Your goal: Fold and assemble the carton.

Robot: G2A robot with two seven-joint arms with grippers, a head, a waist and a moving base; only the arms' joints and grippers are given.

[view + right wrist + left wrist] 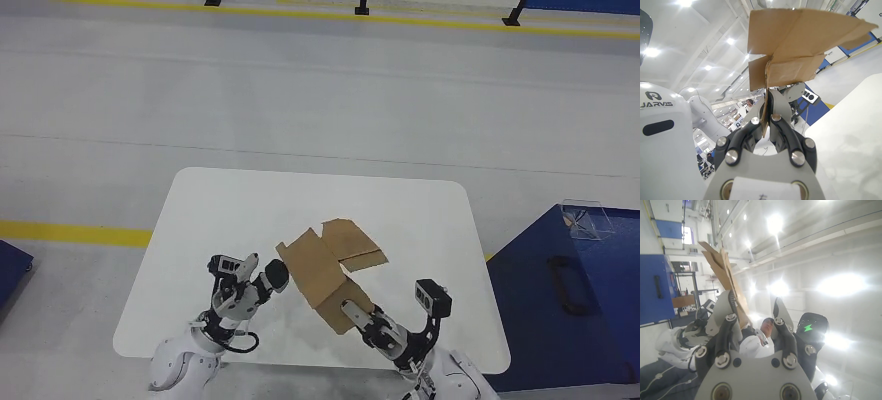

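The flattened carton (322, 270) is held tilted over the tabletop (230, 215), near the middle of its front edge. The right gripper (767, 108) has its fingers pinched tight on one cardboard edge. The left gripper (754, 309) has its fingers (728, 306) partly open, with one resting against the carton's side.

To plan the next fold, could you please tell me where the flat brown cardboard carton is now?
Top view: the brown cardboard carton is above the white table near its robot-side edge, pinched by the right gripper, open left gripper beside it.
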